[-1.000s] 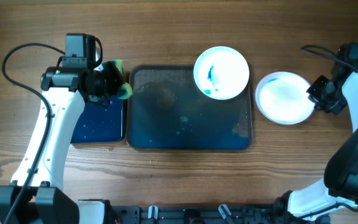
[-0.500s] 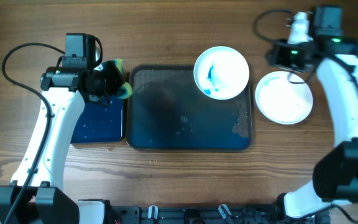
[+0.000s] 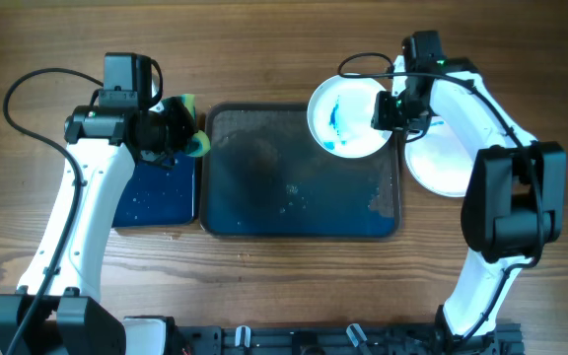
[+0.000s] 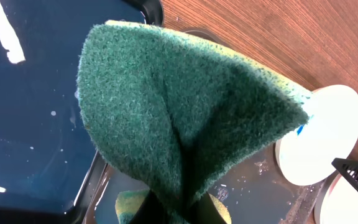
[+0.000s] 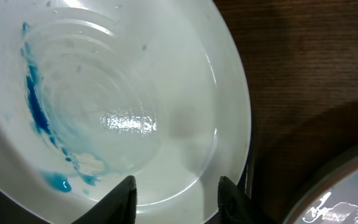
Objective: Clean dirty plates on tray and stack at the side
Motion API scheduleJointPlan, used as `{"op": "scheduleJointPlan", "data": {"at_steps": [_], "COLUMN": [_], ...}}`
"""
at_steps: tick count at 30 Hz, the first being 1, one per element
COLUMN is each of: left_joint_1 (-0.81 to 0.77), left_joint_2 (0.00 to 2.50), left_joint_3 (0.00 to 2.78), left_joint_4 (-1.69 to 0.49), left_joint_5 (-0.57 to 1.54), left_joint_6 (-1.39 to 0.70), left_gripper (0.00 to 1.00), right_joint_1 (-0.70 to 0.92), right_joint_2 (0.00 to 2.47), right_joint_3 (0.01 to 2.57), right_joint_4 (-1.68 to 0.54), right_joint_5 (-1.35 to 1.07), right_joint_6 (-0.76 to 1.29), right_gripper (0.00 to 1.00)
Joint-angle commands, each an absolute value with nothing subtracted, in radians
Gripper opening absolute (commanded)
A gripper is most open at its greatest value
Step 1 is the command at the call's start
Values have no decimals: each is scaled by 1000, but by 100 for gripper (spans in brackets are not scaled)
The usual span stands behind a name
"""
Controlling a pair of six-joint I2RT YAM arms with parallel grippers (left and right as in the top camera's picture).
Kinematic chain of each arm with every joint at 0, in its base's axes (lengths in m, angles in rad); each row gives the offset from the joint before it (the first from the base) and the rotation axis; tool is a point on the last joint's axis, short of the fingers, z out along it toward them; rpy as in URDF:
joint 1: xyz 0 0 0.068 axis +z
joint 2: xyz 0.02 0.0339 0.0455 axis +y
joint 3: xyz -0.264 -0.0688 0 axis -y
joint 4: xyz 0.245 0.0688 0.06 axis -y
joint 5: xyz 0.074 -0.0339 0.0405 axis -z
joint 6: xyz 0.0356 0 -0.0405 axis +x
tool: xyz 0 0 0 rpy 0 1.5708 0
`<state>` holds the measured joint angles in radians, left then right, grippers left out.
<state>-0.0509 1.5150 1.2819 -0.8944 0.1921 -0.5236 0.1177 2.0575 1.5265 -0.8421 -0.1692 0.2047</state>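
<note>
We log tray at centre | smeared plate on its far right corner, second plate on the table just right | left gripper pinches folded green sponge | right gripper fingers apart astride smeared plate's rim, contact unclear.

The plate is glossy, the sponge fuzzy

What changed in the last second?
The right gripper swung in from the far right and hangs open over the rim of the round white plate with blue smears. Nothing taken or released. The left gripper with its folded green sponge, the dark grey rectangular tray and the second white plate stayed put.
</note>
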Motion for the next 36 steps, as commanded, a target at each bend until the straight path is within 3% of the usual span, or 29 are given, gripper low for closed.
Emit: {"op": "scheduleJointPlan", "data": {"at_steps": [1, 18, 25, 31, 36], "left_joint_1": [-44, -44, -45, -44, -45], "left_joint_2": [1522, 1522, 1522, 1522, 1522], "left_joint_3": [1276, 1276, 1276, 1276, 1276], "left_joint_4": [-892, -891, -887, -888, -888], "left_joint_5": [189, 189, 190, 190, 190], "left_joint_6": [-501, -505, -506, -505, -505], "left_gripper": [4, 4, 4, 4, 4], "right_joint_1": [128, 144, 177, 221, 349], "right_joint_2": [2078, 2001, 2004, 2005, 2004], "right_joint_3": [1507, 1467, 1399, 1399, 1399], "right_joint_4": [-845, -858, -796, -802, -878], "right_joint_5": [-80, -51, -37, -70, -137], "right_joint_6": [273, 374, 395, 356, 346], "right_gripper": [36, 39, 28, 5, 4]}}
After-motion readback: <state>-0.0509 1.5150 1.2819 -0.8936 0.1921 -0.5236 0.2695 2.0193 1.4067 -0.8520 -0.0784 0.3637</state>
